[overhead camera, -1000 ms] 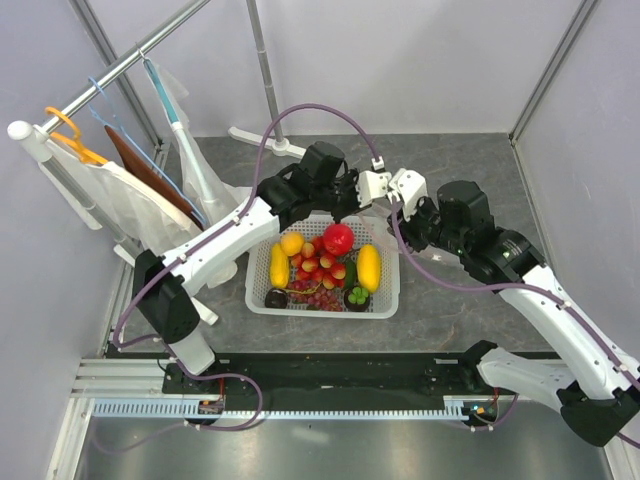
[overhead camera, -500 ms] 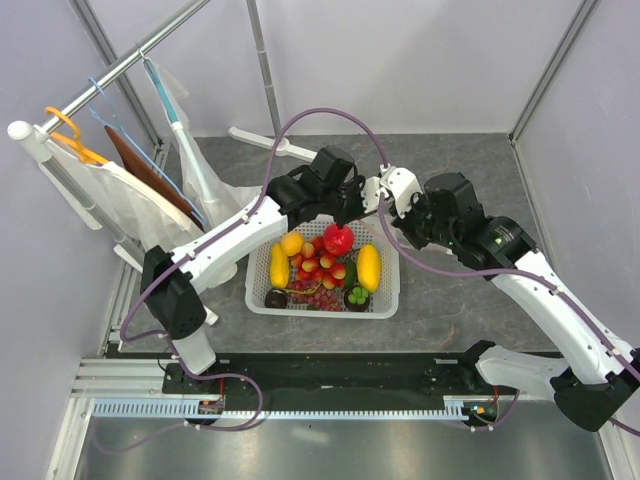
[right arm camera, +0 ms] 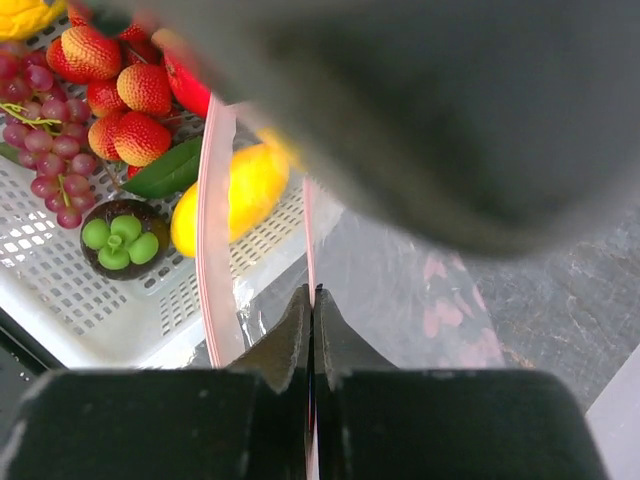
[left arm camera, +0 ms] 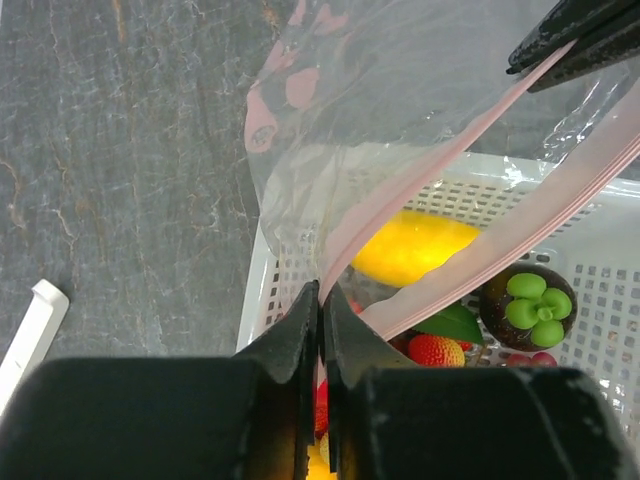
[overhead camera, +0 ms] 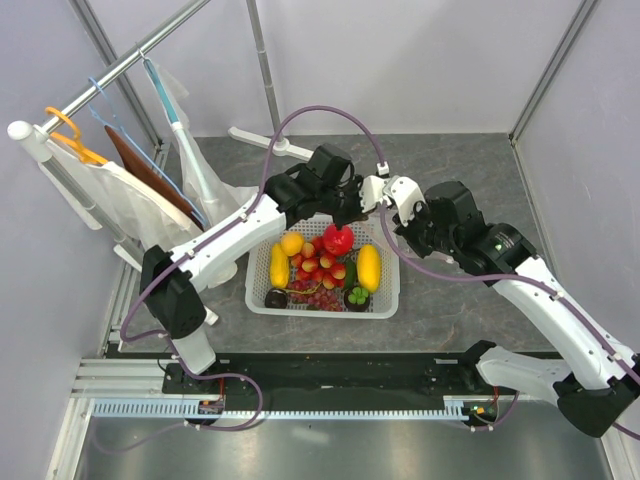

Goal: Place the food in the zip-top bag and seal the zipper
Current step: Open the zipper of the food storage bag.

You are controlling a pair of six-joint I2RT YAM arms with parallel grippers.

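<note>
Clear floppy zip-top bag with pinkish dots [left arm camera: 400, 90] hung at the 12 o'clock rim of the white mesh basket [overhead camera: 385, 305]. Your left gripper [left arm camera: 320, 300] and right gripper [right arm camera: 312, 300] were both clenched on its pink zipper strip [left arm camera: 500, 245]. The assorted fruit [overhead camera: 320, 262] sat in the basket, none bagged. Step looked like opening the mouth; next you'd need one claw free to load.

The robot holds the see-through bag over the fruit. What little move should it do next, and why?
Probably let go of the bag with the left end effector. The left end effector and right end effector are both shut on its pink strip, and the fruit lies in the basket, so neither is free to pick any up.
</note>
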